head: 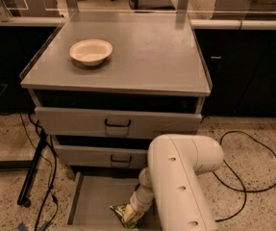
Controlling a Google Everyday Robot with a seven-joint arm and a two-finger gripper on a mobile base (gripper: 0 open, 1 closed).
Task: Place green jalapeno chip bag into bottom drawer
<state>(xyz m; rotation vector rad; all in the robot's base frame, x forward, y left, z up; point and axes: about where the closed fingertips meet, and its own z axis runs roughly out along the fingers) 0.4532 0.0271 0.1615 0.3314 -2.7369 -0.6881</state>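
A white robot arm (178, 177) reaches down into the open bottom drawer (92, 198) of a grey desk (147, 57), its jaws low at the green chip bag (126, 214), which lies crumpled on the drawer floor toward the front. The wrist hides the jaws, so I cannot tell whether they grip the bag. A cream bowl (91, 51) sits on the desk top.

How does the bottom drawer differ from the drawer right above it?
The bottom drawer is pulled out, grey floor showing; the middle drawer is pushed in, showing only its front and black handle. The bottom drawer holds the green chip bag, with the gripper down at it; the middle drawer's inside is hidden. Both are grey, in one cabinet.
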